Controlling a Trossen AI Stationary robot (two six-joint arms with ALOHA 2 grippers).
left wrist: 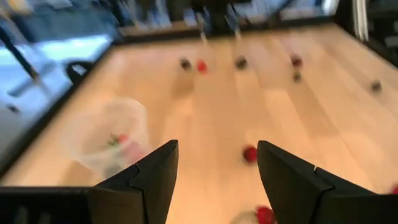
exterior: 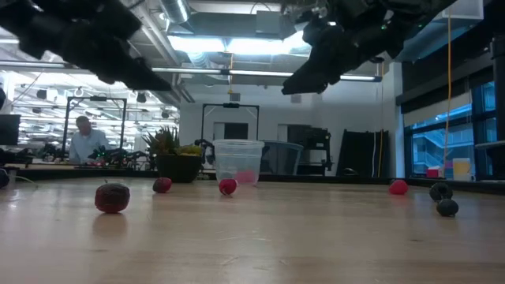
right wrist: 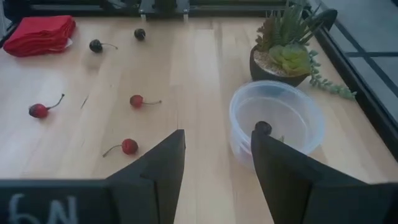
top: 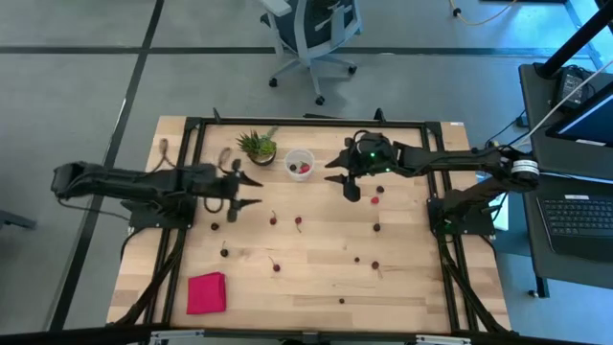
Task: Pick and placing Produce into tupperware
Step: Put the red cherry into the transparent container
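Observation:
The tupperware (top: 300, 163), a small clear round cup, stands at the table's far middle with red produce (top: 303, 169) in it. More produce, small red and dark cherries (top: 298, 222), lies scattered over the table (top: 316, 278). My right gripper (top: 343, 180) hangs open just right of the tupperware (right wrist: 277, 118), above the table, with nothing between its fingers (right wrist: 219, 134). A dark fruit (right wrist: 263, 128) shows within the cup's outline, just past one fingertip. My left gripper (top: 259, 192) stands open left of the cup, raised, its fingers empty (left wrist: 217, 144).
A spiky potted plant (top: 257, 146) stands close to the cup's left. A folded red cloth (top: 206, 292) lies at the near left. Black frame rails (top: 306, 122) run along the table's edges. A person (exterior: 85, 142) sits in the room beyond.

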